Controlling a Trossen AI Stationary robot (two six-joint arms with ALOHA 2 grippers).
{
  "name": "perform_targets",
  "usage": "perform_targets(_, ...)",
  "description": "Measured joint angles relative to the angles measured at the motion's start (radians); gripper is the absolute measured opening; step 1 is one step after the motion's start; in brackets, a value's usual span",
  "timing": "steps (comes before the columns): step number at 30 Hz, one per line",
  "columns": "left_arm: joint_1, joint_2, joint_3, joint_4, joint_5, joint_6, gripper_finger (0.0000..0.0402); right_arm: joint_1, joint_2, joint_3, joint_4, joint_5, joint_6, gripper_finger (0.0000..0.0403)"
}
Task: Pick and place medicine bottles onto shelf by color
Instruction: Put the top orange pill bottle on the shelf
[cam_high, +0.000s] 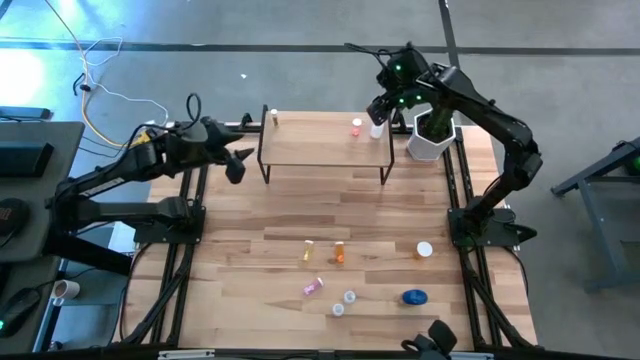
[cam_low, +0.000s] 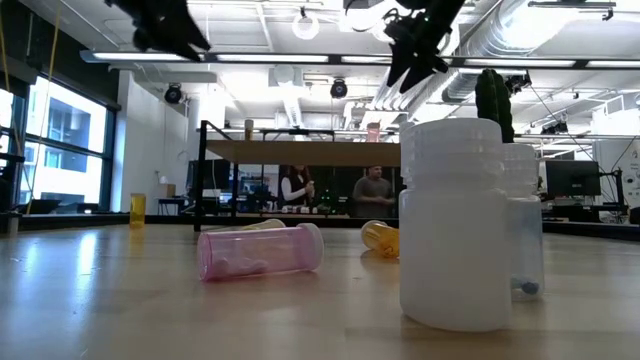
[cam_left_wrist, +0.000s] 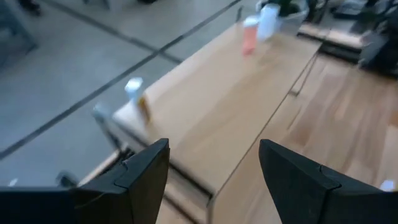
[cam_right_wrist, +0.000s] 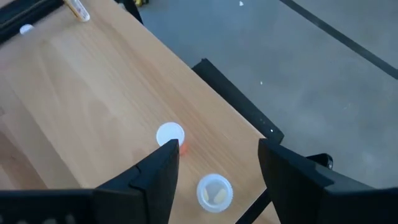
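The shelf stands at the table's far side. On its top stand a yellowish bottle at the left end, and a pink-orange bottle and a white bottle at the right end. My right gripper hovers open above the right end; in the right wrist view the white bottle and the pink-orange one stand below its fingers, untouched. My left gripper is open and empty beside the shelf's left end. Several more bottles and a blue jar lie on the table's near part.
A white pot with a cactus stands just right of the shelf, close to my right arm. On the near table are two orange bottles, a pink bottle, small white ones and a white bottle. People show in the room beyond.
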Motion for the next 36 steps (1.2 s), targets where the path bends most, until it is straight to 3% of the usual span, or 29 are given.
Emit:
perform_targets(8, 0.018, -0.001, 0.000, -0.239, -0.045, -0.009, 0.0239, 0.000, 0.000, 0.080, -0.018, 0.000, 0.000, 0.0209)
perform_targets(14, 0.088, 0.027, 0.000, -0.377, -0.082, -0.008, 0.0239, 0.000, 0.000, 0.161, -0.064, 0.000, -0.002, 0.0209)
perform_targets(18, 0.149, 0.031, 0.000, -0.422, -0.049, 0.004, 0.0239, 0.000, 0.000, 0.199, -0.103, 0.000, -0.002, 0.0209)
perform_targets(23, 0.211, 0.028, -0.015, -0.405, 0.025, 0.007, 0.0239, 0.000, 0.000, 0.208, -0.131, 0.000, 0.016, 0.0209)
perform_targets(27, 0.248, 0.017, -0.104, -0.330, 0.060, -0.022, 0.0239, 0.000, 0.000, 0.208, -0.161, 0.000, 0.016, 0.0209)
perform_targets(32, 0.262, 0.016, -0.208, -0.244, 0.062, -0.117, 0.0239, 0.000, 0.000, 0.208, -0.170, 0.000, 0.016, 0.0209)
perform_targets(36, 0.263, 0.019, -0.224, -0.216, 0.049, -0.175, 0.0239, 0.000, 0.000, 0.208, -0.170, 0.000, 0.016, 0.0209)
